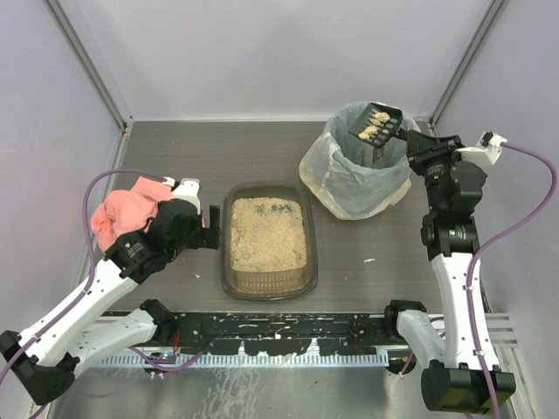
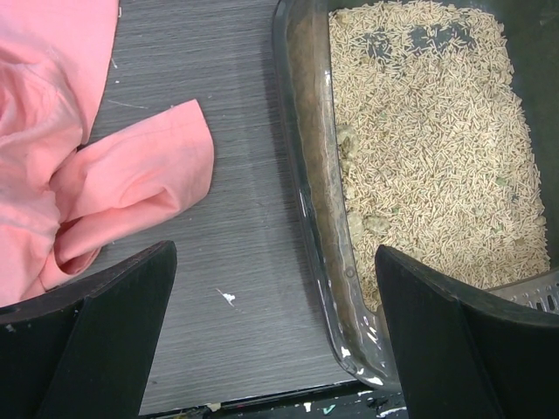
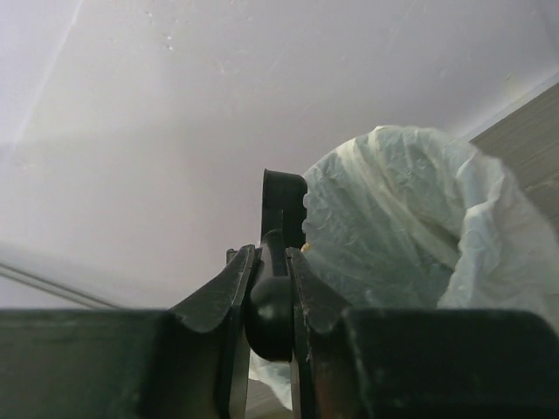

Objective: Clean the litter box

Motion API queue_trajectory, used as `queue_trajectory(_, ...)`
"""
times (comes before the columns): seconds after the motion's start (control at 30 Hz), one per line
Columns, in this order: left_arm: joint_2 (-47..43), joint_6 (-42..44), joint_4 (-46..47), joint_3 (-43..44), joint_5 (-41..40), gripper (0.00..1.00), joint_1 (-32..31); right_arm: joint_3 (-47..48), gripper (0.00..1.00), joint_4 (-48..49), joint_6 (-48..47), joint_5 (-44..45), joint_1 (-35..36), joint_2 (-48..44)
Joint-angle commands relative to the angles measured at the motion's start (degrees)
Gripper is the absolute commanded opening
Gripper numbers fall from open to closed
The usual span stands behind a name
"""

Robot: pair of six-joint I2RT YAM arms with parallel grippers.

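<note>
- The litter box (image 1: 267, 285) lies at the table centre, long axis from 12 to 6 o'clock, between the two arms so that either can reach it
- Tan granules (image 1: 266, 236) cover its floor, with a few dark patches toward the 12 o'clock end
- The right claw (image 1: 409, 138) is clamped tight on the handle of the black scoop (image 1: 376, 124), so the load does not wobble
- The scoop is held over the mouth of the bin (image 1: 349, 179), which stands at about 1 o'clock from the litter box
- Pale clumps (image 1: 374, 129) rest on the scoop blade; it sits above the bag (image 3: 410, 218) opening so that anything falling lands in the liner
- The left claw (image 1: 212, 230) is spread fully wide and holds nothing
- It sits just beside the box wall at 9 o'clock, above the table and not touching the box
- A pink cloth (image 1: 127, 214) lies bunched at 9 o'clock of the left claw
- Judged step: emptying the scoop; tipping the blade comes next
</note>
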Motion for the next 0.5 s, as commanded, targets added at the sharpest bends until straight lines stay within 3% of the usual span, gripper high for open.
queue_trajectory(0.0,0.00,0.87,0.77,2.61,-0.40,0.98,0.29,3.99,0.01,0.98,-16.00,1.93,-0.12,-1.22)
queue_trajectory(0.47,0.89,0.78,0.61,2.55,1.08,0.98,0.37,7.94,0.01,-1.06,-43.09,-7.41,-0.12,2.41)
